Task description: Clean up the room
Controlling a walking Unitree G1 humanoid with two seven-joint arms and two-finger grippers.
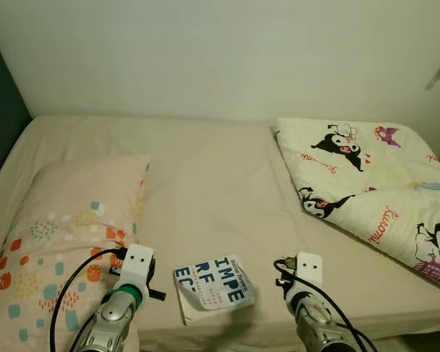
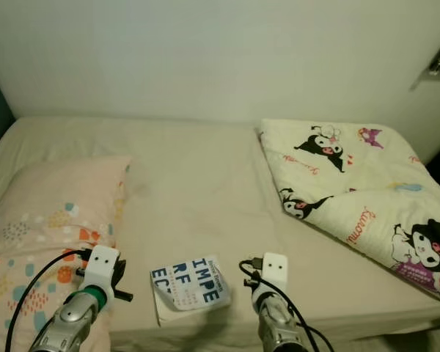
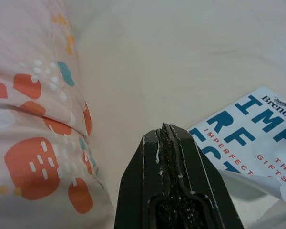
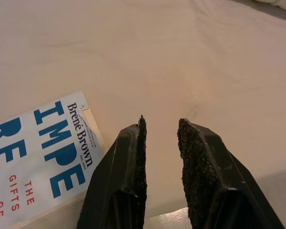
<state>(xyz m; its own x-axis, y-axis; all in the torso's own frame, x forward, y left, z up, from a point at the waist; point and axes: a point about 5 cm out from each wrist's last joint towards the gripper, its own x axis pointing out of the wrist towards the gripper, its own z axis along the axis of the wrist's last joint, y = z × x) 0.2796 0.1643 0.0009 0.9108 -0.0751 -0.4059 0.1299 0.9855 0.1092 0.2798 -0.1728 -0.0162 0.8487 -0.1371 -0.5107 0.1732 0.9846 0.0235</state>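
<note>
A white paperback book [image 1: 213,287] with big blue letters lies near the front edge of the bed [image 1: 213,176], its cover corner curled up. My left gripper [image 3: 165,130] is shut with nothing in it, hovering between the book [image 3: 257,138] and a patterned pillow [image 1: 59,242]. My right gripper [image 4: 161,125] is open a little, above the bare sheet just right of the book [image 4: 43,152]. Both wrists [image 1: 136,268] [image 1: 306,273] show low in the eye views, on either side of the book.
A folded cream blanket [image 1: 374,183] with cartoon figures covers the bed's right side. The pillow [image 3: 33,119] with orange and teal spots lies at the left. A pale wall [image 1: 227,51] stands behind the bed. A dark panel [image 1: 0,110] is at the far left.
</note>
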